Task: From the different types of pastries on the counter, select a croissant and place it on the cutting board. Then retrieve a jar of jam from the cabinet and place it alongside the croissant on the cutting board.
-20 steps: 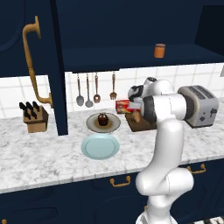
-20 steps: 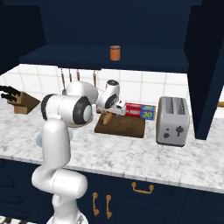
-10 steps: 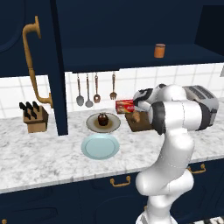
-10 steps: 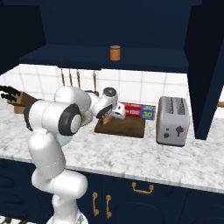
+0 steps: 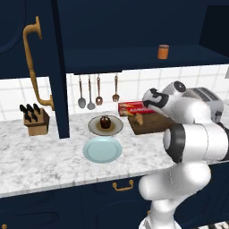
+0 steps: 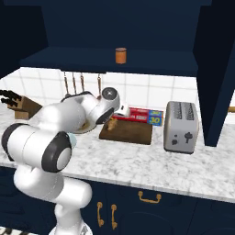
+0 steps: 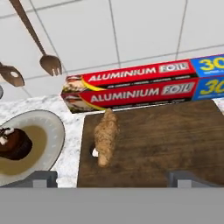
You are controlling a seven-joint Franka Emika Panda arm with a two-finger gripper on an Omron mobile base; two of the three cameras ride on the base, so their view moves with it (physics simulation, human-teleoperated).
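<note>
**Lying on the board: one croissant, one jar on the shelf**

Counted across the views are one croissant (image 7: pixel 106 136), one cutting board (image 7: pixel 162 146), one chocolate cupcake (image 5: pixel 104 121), two plates, one jar of jam (image 5: pixel 163 52), one foil box (image 7: pixel 144 85), one toaster (image 6: pixel 181 126) and one knife block (image 5: pixel 35 120).

The croissant is seen resting on the left part of the cutting board, near its left edge. In the hand view its long axis is set almost along the board's short side, one tapered end pointed toward the foil box and the tiled wall, the other toward the board's front edge. The foil box is laid just behind the board, parallel to the wall.

The cupcake is carried on a beige plate (image 5: pixel 114 129) left of the board; a pale blue plate (image 5: pixel 102 149) is placed in front of it on the desk (image 5: pixel 53 156).

The jar of jam is stood upright on the cabinet (image 6: pixel 110 27) shelf, well above the board.

The end effector (image 7: pixel 111 178) is held above the board's front edge with its jaws spread wide, nothing gripped, the croissant between and beyond the two finger tips.
</note>
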